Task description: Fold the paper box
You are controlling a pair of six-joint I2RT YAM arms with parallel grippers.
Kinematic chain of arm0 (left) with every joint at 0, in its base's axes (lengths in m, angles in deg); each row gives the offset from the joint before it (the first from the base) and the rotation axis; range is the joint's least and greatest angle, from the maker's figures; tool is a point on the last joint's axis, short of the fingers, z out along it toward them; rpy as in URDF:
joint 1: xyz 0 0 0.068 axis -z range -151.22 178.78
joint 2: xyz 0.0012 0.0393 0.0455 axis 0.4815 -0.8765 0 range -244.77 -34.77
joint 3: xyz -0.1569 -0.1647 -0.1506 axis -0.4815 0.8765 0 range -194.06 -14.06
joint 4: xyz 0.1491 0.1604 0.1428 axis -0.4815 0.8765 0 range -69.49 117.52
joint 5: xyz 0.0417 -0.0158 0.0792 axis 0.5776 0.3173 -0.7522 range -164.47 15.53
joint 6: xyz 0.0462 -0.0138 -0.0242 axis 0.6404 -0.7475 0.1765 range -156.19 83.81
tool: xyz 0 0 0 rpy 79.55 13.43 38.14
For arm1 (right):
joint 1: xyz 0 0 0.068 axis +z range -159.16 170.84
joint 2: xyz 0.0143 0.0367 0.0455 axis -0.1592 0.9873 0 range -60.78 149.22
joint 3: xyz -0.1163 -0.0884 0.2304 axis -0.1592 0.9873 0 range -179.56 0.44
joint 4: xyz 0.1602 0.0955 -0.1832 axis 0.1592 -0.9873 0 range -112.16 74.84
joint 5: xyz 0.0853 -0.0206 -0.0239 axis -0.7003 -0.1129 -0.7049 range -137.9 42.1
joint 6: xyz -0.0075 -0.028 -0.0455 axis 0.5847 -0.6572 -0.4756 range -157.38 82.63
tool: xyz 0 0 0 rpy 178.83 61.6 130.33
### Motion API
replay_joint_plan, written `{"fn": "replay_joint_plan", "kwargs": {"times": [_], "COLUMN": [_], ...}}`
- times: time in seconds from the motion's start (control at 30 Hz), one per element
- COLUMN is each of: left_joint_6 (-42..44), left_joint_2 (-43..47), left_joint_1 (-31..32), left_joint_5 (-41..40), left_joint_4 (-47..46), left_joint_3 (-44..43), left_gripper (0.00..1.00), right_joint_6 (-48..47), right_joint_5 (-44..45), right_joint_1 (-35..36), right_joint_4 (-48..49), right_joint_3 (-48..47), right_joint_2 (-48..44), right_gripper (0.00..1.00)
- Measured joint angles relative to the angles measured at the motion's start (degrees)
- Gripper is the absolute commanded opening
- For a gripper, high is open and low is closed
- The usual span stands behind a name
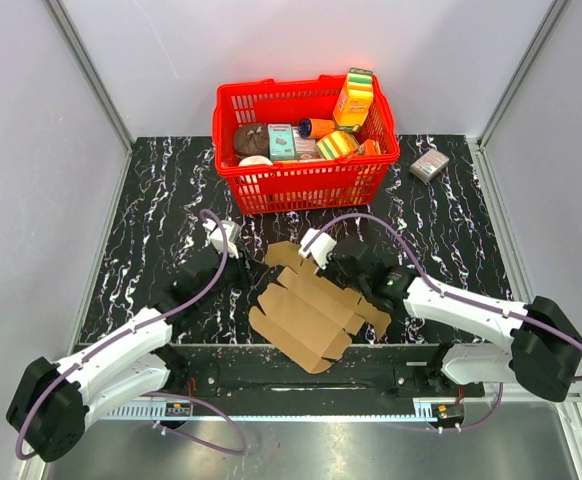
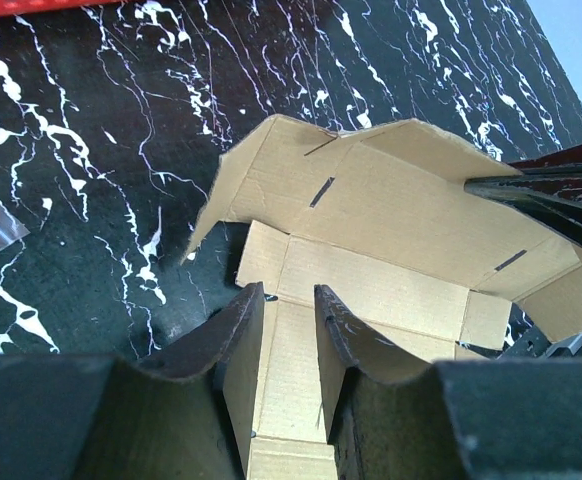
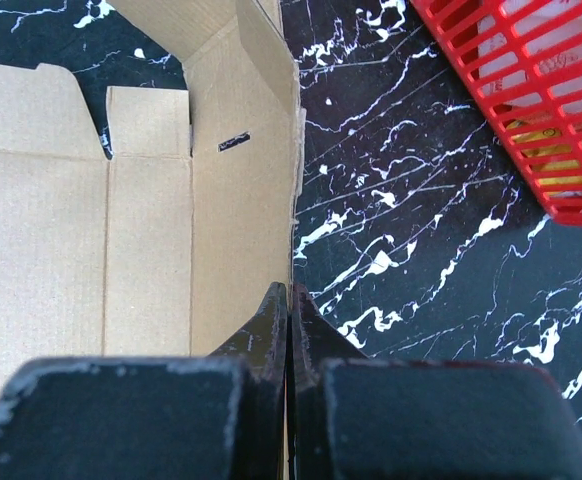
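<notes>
Though the right hand [image 3: 288,310] pinches its edge and the left hand [image 2: 289,320] hovers half-open above, the paper box [image 1: 311,305] lies largely unfolded by the near edge of the worktop [image 1: 171,200].

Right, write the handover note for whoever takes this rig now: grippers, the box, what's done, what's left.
Grippers: the left gripper is open, its jaws apart over a flap on the far-left side of the paper box, clamping nothing as far as its wrist view shows. The right gripper is shut on the box's edge on the basket side.
Position: the box lies mid-table, in front of the red basket.
Done: little. It is mostly a flat die-cut sheet, and the pinched panel looks tilted up.
Left: raise the walls, tuck the flaps into the slots, close it.
</notes>
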State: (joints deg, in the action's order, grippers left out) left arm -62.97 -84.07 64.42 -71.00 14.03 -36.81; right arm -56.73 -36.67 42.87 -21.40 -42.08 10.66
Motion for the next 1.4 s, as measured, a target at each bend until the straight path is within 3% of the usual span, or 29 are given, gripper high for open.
{"fn": "replay_joint_plan", "kwargs": {"times": [0.47, 0.67, 1.13, 1.4], "left_joint_6": [-3.5, -4.9, -3.5, -1.0], "left_joint_2": [-4.9, -8.7, -18.6, -24.9], "left_joint_1": [0.0, 0.0, 0.0, 0.0], "left_joint_5": [4.1, 4.2, 0.8, -0.9], "left_joint_4": [-8.8, -11.1, -13.9, -14.8], "left_joint_3": [5.1, 5.6, 4.2, -1.3], "left_gripper": [0.31, 0.01, 0.00, 0.00], "right_joint_6": [-3.3, -3.1, -1.7, -1.4], "right_joint_5": [-0.4, -0.4, -1.5, -1.7], "right_joint_1": [1.6, 1.9, 2.9, 3.5], "right_joint_4": [-0.4, -1.1, -1.2, -1.8], "right_joint_3": [0.0, 0.0, 0.0, 0.0], "right_joint_2": [-3.2, -3.2, -3.1, -3.1], "right_gripper": [0.00, 0.00, 0.00, 0.00]}}
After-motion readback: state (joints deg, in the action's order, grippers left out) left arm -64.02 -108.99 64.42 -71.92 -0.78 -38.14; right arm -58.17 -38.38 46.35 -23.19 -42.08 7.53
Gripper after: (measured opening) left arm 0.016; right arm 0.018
